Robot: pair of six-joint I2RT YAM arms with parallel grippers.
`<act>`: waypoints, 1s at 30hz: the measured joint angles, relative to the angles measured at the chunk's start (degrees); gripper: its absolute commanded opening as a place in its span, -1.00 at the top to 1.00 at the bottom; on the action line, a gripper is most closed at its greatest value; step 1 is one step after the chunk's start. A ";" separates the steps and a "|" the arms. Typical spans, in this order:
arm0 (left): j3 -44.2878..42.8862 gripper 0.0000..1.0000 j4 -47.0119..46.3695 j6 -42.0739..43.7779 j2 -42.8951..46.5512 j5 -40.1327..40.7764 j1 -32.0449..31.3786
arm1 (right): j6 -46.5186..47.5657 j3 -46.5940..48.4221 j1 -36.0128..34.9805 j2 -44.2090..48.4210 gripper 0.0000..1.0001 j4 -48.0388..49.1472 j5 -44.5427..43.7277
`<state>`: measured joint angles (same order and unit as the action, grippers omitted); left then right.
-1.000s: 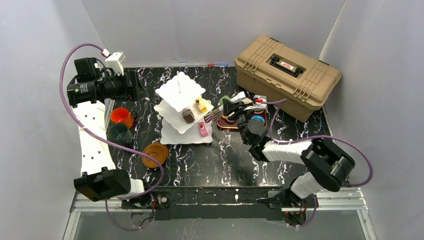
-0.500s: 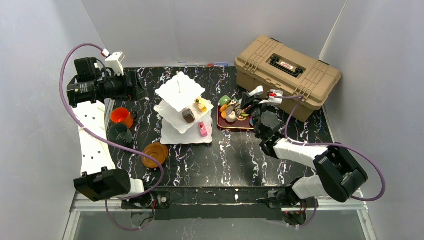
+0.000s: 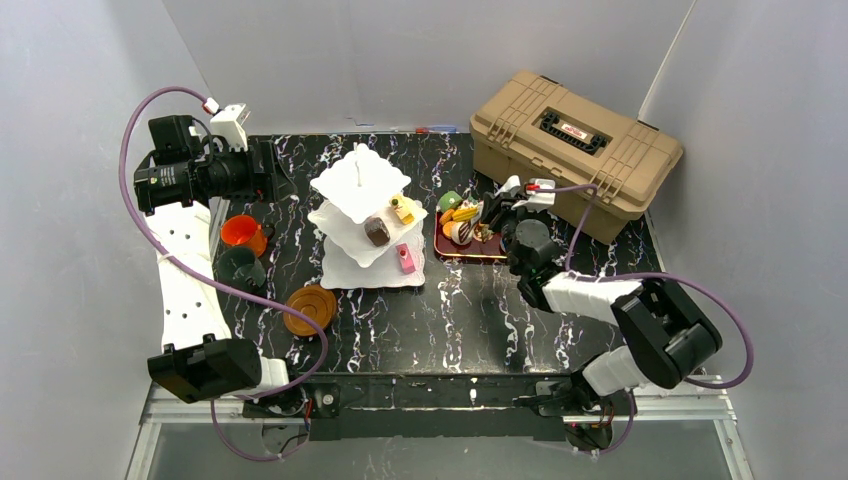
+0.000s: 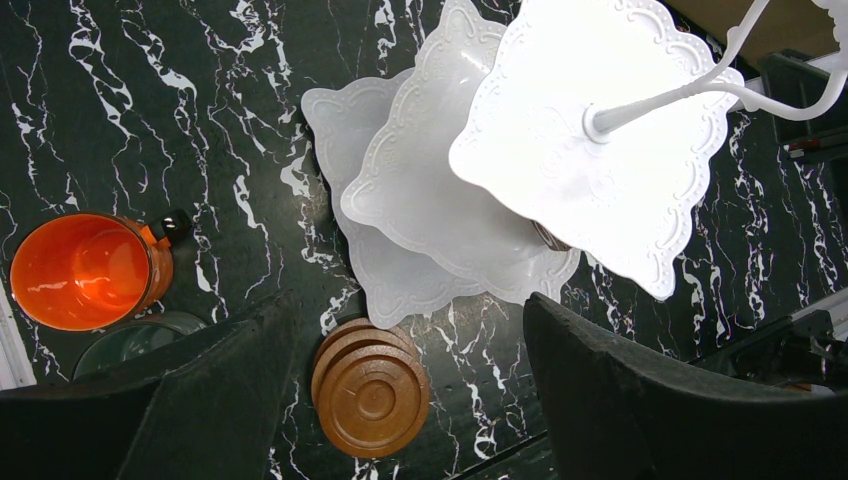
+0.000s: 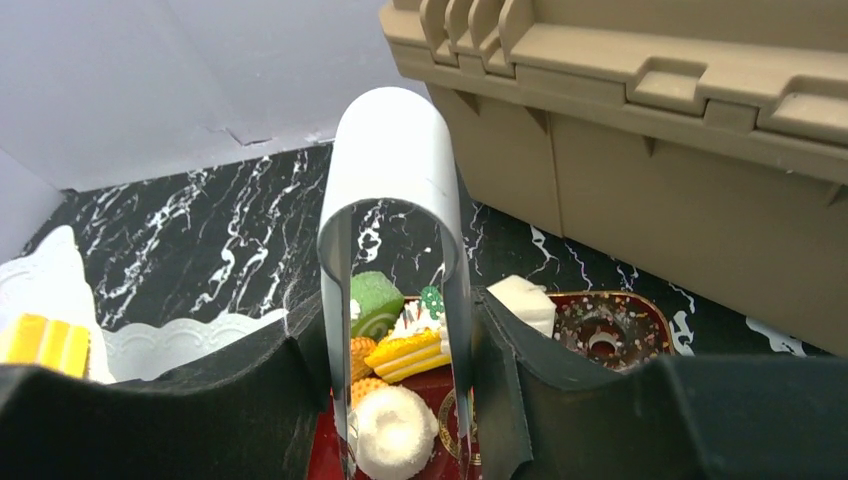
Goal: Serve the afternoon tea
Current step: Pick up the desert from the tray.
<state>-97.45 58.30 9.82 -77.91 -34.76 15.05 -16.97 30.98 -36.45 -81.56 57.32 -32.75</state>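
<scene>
The white three-tier stand (image 3: 358, 215) (image 4: 560, 150) carries a brown pastry (image 3: 377, 232), a yellow one (image 3: 403, 209) and a pink one (image 3: 406, 259). To its right, a red tray (image 3: 470, 250) (image 5: 650, 300) holds more pastries. My right gripper (image 3: 490, 215) (image 5: 400, 330) is over that tray, shut on the metal tongs (image 5: 395, 200). The tong arms reach down either side of a white puff (image 5: 395, 430). My left gripper (image 3: 270, 172) (image 4: 408, 310) hangs open and empty high above the stand's left side. An orange cup (image 3: 241, 232) (image 4: 85, 270), a dark cup (image 3: 241, 268) and stacked brown saucers (image 3: 310, 308) (image 4: 372, 390) stand left of the stand.
The tan toolbox (image 3: 575, 150) (image 5: 650, 130) sits close behind the red tray at the back right. In the tray lie a yellow cake slice (image 5: 405, 352), a green roll (image 5: 375, 300), a white cube (image 5: 520, 298) and a chocolate donut (image 5: 605, 330). Grey walls close in three sides.
My right arm has swung right with the tongs, from beside the stand to over the red tray. The left arm has not moved.
</scene>
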 measured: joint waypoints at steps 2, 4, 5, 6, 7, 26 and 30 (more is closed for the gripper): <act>0.00 -0.60 0.00 0.02 0.00 0.00 0.00 | 0.15 0.09 0.00 -0.98 -0.12 0.13 0.02; 0.00 -0.60 0.00 0.00 0.00 0.00 0.00 | 0.24 0.42 0.00 -2.23 -0.12 0.87 0.07; 0.00 -0.61 0.00 0.02 0.00 0.02 0.00 | 0.26 0.63 0.00 -2.91 -0.12 1.33 0.17; 0.00 -0.61 0.00 0.02 0.00 0.00 0.00 | 0.28 0.76 0.00 -3.41 -0.12 1.60 0.20; 0.00 -0.60 0.00 0.02 0.00 0.00 0.00 | 0.28 0.96 0.00 -4.09 -0.12 2.08 0.35; 0.00 -0.60 0.00 0.11 0.00 0.04 0.00 | 1.81 4.87 0.13 -12.48 0.48 9.11 2.95; 0.00 -0.60 -0.02 0.22 0.00 0.04 0.00 | 2.75 4.87 0.11 -12.57 0.97 9.29 3.65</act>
<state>-97.45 58.28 10.04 -77.91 -34.72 15.05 -14.22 35.86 -36.34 -94.13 66.61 -29.10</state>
